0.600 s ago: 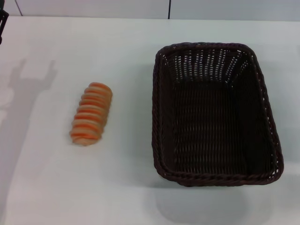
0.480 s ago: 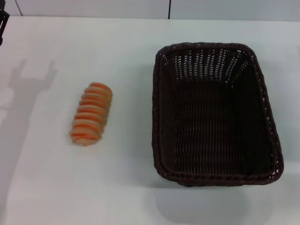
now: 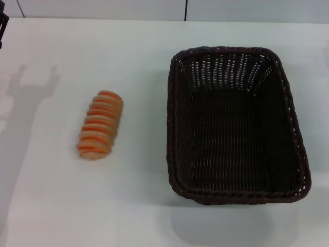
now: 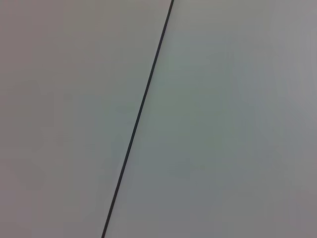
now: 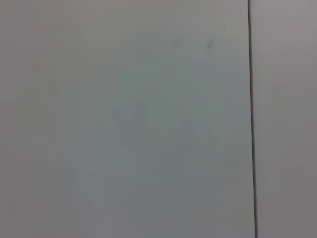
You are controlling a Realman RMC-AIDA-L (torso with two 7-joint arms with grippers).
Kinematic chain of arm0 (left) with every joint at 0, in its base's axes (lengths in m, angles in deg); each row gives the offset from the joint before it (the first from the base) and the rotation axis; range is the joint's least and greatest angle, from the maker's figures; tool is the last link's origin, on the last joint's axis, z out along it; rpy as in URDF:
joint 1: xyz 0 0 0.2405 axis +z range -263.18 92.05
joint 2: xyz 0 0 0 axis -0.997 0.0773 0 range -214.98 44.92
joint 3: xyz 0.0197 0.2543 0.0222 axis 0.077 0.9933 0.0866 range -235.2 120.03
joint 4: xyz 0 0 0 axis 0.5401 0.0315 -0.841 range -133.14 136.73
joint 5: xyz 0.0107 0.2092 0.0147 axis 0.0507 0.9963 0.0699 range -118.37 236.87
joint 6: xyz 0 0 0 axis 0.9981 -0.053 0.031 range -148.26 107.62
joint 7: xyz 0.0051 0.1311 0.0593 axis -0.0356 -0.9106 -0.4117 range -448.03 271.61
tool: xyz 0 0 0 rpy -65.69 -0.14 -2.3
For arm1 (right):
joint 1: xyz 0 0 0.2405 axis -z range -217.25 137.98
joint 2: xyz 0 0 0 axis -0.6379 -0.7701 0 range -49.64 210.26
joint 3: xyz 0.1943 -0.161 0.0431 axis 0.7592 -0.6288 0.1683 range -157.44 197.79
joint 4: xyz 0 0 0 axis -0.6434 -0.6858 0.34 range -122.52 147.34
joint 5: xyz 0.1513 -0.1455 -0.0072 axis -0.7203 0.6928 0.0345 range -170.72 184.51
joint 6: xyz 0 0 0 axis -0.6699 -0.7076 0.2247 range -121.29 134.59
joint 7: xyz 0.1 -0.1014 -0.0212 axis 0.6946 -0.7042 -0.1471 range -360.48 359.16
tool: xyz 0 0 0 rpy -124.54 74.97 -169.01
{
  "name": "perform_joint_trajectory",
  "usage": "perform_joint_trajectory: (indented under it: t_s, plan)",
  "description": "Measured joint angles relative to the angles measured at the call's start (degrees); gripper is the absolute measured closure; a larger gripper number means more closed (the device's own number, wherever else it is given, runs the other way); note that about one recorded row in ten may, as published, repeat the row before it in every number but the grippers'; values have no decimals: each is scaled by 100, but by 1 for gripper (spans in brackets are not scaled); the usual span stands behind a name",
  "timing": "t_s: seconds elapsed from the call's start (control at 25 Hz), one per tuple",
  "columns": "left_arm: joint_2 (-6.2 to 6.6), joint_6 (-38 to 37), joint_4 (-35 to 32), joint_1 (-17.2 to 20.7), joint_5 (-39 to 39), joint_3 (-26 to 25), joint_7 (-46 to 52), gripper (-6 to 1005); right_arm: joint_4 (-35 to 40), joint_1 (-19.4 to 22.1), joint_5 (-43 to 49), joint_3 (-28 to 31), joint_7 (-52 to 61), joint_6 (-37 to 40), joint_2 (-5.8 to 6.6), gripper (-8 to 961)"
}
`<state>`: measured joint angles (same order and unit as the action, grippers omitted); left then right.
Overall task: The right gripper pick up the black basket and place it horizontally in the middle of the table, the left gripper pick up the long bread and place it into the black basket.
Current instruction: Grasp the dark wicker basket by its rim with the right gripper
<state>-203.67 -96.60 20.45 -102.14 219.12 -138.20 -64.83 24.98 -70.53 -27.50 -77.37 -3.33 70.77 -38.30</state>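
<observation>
The long bread [image 3: 100, 125], tan with orange stripes, lies on the white table [image 3: 133, 56] at the left of the head view, its length running near to far. The black basket [image 3: 172, 128], dark woven wicker, stands empty to its right, long side also running near to far. A black sliver of the left gripper [image 3: 2, 24] shows at the top left edge, far from the bread; its shadow falls on the table at left. The right gripper is out of view. Both wrist views show only a plain pale surface with a dark seam.
The table's far edge meets a pale wall [image 3: 103, 7] with a dark vertical seam [image 3: 185, 9]. White tabletop lies between the bread and the basket and in front of both.
The gripper's shadow on the table's left side has shifted slightly to the left. The bread and the basket have not moved.
</observation>
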Motion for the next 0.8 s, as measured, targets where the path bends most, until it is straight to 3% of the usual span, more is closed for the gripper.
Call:
perform_joint_trajectory:
  t_s: [0.2, 0.32, 0.36, 0.4, 0.48, 0.56, 0.68, 0.72, 0.8]
  plan:
    - [-1, 70, 44, -13, -1, 21, 21, 133, 256, 34, 1, 5, -23, -361, 80, 229]
    - [-1, 52, 50, 5, -1, 54, 20, 134, 904, 163, 18, 27, -202, -1177, 233, 229]
    - [-1, 52, 50, 5, -1, 54, 20, 134, 904, 163, 18, 27, -202, -1177, 233, 229]
    - [-1, 52, 50, 5, -1, 54, 20, 134, 1338, 247, 18, 117, -491, -1752, 298, 229]
    - [-1, 37, 55, 17, -1, 60, 27, 134, 1498, 275, 18, 191, -693, -1985, 302, 229]
    - [-1, -12, 67, 43, 1, 63, 55, 134, 1831, 323, 17, 410, -1191, -2382, 273, 229]
    - [-1, -19, 68, 44, 5, 64, 56, 134, 2339, 424, 18, 763, -1920, -2875, 124, 228]
    - [-1, -34, 68, 48, 7, 64, 57, 134, 2757, 530, 16, 973, -2417, -3280, 19, 228]
    - [-1, -44, 68, 52, 7, 63, 58, 134, 2956, 583, 9, 1036, -2618, -3485, -14, 228]
